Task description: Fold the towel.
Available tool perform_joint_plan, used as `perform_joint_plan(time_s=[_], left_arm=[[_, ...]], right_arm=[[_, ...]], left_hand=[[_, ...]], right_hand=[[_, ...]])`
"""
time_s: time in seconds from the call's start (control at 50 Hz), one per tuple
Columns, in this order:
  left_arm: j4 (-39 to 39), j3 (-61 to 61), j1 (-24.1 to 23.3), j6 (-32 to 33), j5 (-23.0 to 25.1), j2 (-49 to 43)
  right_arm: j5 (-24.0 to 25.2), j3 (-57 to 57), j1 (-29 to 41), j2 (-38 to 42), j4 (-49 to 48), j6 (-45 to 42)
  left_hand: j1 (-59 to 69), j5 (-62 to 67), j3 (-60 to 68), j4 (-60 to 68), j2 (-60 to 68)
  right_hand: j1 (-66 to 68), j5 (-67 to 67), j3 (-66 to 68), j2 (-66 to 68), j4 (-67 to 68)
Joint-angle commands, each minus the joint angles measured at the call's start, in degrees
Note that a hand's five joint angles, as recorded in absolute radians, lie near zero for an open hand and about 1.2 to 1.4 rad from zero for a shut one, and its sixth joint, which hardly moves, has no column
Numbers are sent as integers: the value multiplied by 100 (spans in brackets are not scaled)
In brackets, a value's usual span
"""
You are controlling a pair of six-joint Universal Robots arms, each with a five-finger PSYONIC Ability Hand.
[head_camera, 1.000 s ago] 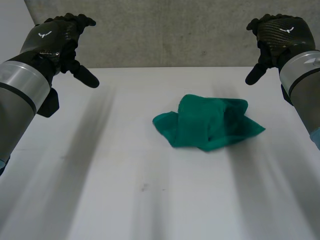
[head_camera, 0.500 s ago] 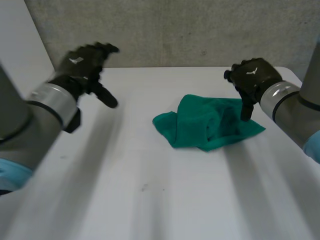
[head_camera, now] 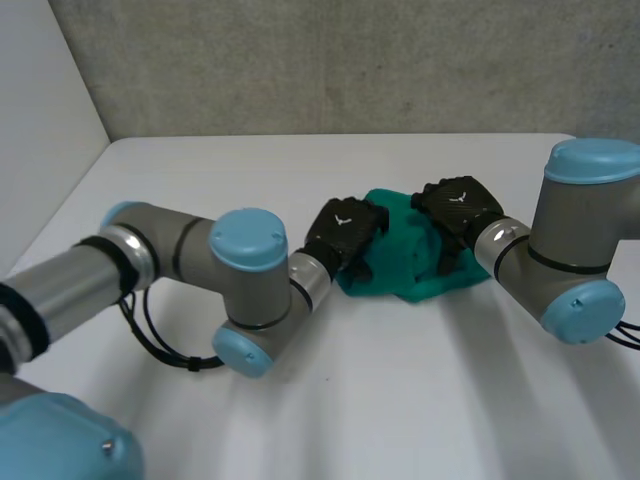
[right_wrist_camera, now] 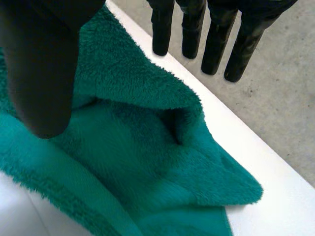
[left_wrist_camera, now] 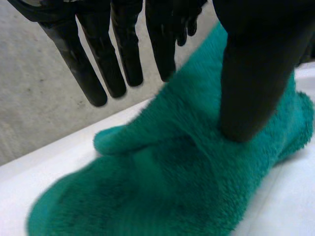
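Note:
A crumpled green towel (head_camera: pixel 403 256) lies bunched on the white table (head_camera: pixel 330 400), right of the middle. My left hand (head_camera: pixel 343 232) rests on its left side. In the left wrist view the towel (left_wrist_camera: pixel 162 177) lies under that hand (left_wrist_camera: pixel 101 66): the fingers hang straight just above the cloth and the thumb presses down onto a fold. My right hand (head_camera: pixel 455 208) sits on the towel's right side. In the right wrist view the thumb of that hand (right_wrist_camera: pixel 44 73) hovers at the towel (right_wrist_camera: pixel 138 152), while its straight fingers reach past the towel's raised edge. Neither hand pinches cloth.
My left arm (head_camera: pixel 200 270) stretches across the table's left half toward the towel. My right arm's elbow (head_camera: pixel 580 240) stands at the table's right edge. A grey wall (head_camera: pixel 350 60) runs close behind the table's far edge.
Both hands have dropped from high at the far corners and swung inward onto the towel, the left from the left and the right from the right. The towel keeps its place.

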State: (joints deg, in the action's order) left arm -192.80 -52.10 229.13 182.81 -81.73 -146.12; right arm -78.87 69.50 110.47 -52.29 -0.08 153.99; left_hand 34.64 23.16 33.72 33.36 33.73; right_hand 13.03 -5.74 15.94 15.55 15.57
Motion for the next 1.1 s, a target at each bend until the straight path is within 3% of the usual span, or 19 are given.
perform_joint_plan(time_s=[0.02, 0.04, 0.14, 0.24, 0.32, 0.4, 0.5, 0.56, 0.58, 0.6, 0.64, 0.66, 0.74, 0.78, 0.94, 1.1], left_arm=[[6, 271, -79, -9, -168, -242], [6, 271, -79, -9, -229, -215], [6, -105, -70, 183, -1080, 363], [23, -905, -79, 693, -1205, 1119], [58, -2223, -79, 1124, -1249, 2340], [76, -3278, -70, 1344, -1258, 3255], [198, -4507, -105, 1800, -1205, 4028], [269, -4782, -228, 2003, -1205, 4109], [304, -4870, -350, 2056, -1205, 4109], [304, -4879, -403, 2065, -1214, 4109], [322, -4871, -456, 2092, -1240, 4100], [313, -4853, -474, 2100, -1249, 4118], [304, -4687, -439, 2127, -1249, 4144], [313, -4564, -369, 2127, -1249, 4144], [252, -3870, 290, 2013, -1249, 4022], [366, -2999, 580, 1635, -1232, 3082]], right_arm=[[3, -77, 1, 210, -80, 492], [-5, -77, 1, 211, -97, 501], [3, -7, 18, 158, -80, 501], [152, 195, 27, -430, 16, 518], [521, 485, 71, -896, 192, 501], [776, 547, 220, -1212, 1007, 430], [882, 424, 396, -1240, 2982, -164], [829, 345, 431, -1169, 3321, -563], [803, 214, 510, -1108, 3321, -815], [777, 161, 519, -1108, 3234, -783], [716, 73, 484, -1108, 3015, -582], [628, 3, 467, -1108, 2735, -258], [408, -94, 423, -1195, 2111, 525], [373, -103, 423, -1204, 1907, 693], [372, -577, 423, -749, 1704, 773], [416, -1614, 431, 315, 1713, 826]], left_hand=[[4530, 4677, 4621, 4657, 4620], [4536, 4684, 4627, 4664, 4627], [4536, 4684, 4628, 4664, 4627], [4536, 4684, 4628, 4664, 4627], [4536, 4684, 4628, 4664, 4627], [4536, 4684, 4628, 4664, 4627], [4536, 4684, 4628, 4664, 4627], [4536, 4684, 4628, 4664, 4627], [4536, 4684, 4628, 4664, 4627], [4536, 4684, 4628, 4664, 4627], [3301, 3449, 3392, 3429, 3392], [1829, 1976, 1920, 1956, 1919], [-417, -269, -326, -289, -326], [-892, -745, -801, -765, -802], [-1970, -1823, -1879, -1843, -1880], [-2156, -2008, -2065, -2028, -2065]], right_hand=[[4961, -4690, 4669, 4709, 4707], [6680, -6409, 6388, 6428, 6425], [6697, -6426, 6406, 6445, 6443], [6697, -6426, 6406, 6445, 6443], [6697, -6426, 6406, 6445, 6443], [6697, -6426, 6406, 6445, 6443], [6697, -6426, 6406, 6445, 6443], [6697, -6426, 6406, 6445, 6443], [4305, -4034, 4013, 4053, 4051], [3299, -3027, 3007, 3046, 3044], [2049, -1777, 1757, 1796, 1794], [1777, -1506, 1486, 1525, 1523], [1121, -850, 830, 869, 867], [984, -713, 693, 732, 730], [748, -477, 457, 496, 494], [682, -410, 390, 429, 427]])
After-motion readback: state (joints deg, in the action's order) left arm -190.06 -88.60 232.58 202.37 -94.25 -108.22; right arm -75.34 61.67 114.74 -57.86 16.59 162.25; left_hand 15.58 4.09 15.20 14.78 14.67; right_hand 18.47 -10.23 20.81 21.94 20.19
